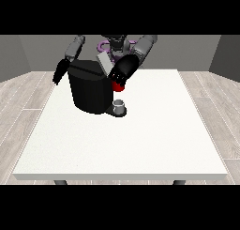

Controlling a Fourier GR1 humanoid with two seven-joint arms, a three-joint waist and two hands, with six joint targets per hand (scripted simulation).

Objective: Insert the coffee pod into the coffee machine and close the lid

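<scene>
The hand at the view's right was observed at the coffee machine top beside the raised lid; the red pod was visible in its curled fingers, the other hand being farther off.

Grey rounded arm shells end in glossy black hands, with a purple ring at the torso.
</scene>
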